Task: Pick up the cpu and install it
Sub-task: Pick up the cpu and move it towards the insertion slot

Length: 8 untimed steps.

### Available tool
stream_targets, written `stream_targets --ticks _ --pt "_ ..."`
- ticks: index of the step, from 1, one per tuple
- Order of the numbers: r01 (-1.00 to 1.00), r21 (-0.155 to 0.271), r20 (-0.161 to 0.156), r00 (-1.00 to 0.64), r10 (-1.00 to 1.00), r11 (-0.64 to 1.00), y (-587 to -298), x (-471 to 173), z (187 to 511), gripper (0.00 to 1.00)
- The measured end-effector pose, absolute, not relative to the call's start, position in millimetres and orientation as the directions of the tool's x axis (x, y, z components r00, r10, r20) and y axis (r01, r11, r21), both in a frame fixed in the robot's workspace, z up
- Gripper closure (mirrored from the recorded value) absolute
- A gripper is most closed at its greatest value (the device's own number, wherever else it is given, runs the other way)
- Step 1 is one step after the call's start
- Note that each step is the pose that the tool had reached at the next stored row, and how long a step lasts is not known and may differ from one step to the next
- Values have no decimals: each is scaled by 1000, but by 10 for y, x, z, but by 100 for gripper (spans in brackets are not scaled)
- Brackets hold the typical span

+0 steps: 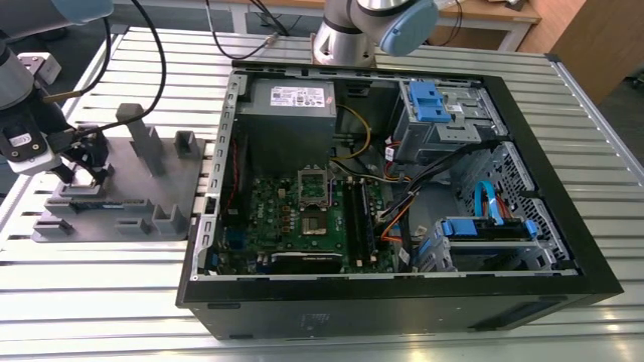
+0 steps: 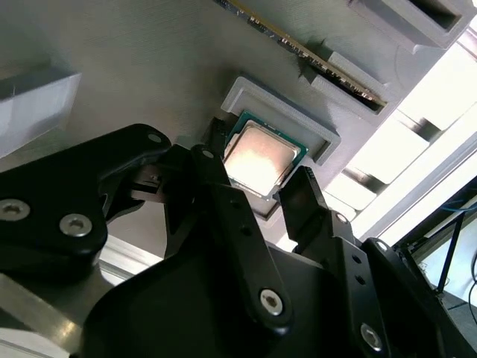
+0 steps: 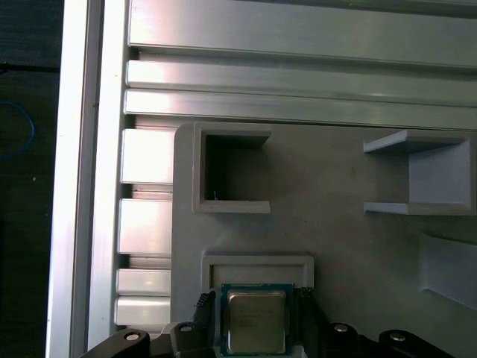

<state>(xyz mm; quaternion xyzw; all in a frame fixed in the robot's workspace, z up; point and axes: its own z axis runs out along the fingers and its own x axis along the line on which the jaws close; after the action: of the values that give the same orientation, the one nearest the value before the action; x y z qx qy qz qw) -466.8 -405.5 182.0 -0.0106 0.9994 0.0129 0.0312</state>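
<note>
The gripper [image 2: 257,168] is pictured lowered over the grey tray [image 2: 134,60]. Its fingers [image 2: 216,160] are spread to straddle the cpu [image 2: 261,156], one at each of two opposite edges, with a narrow gap apparently left on either side. Nothing is gripped yet.

The cpu is seated flat, shiny lid up, in a shallow square pocket [image 2: 287,112] moulded into the tray. The recess is evidently meant to keep the chip square for a straight-down grasp. In the first wrist view the cpu [image 3: 256,321] is shown near one edge of the tray, by a raised open-sided holder [image 3: 231,171]. A memory stick [image 2: 313,56] is held on edge in slots just beyond the pocket.

In the exterior view the tray [image 1: 131,188] is set on the slatted table [image 1: 101,302], just beside the open computer case [image 1: 563,249]. This placement is judged to keep parts close to the socket [image 1: 314,188] inside.
</note>
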Motion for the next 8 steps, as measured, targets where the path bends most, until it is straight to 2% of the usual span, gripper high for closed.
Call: stream_targets --ticks 8 --pt "-22 26 -62 -998 -20 999 -4059 -4665 1831 44"
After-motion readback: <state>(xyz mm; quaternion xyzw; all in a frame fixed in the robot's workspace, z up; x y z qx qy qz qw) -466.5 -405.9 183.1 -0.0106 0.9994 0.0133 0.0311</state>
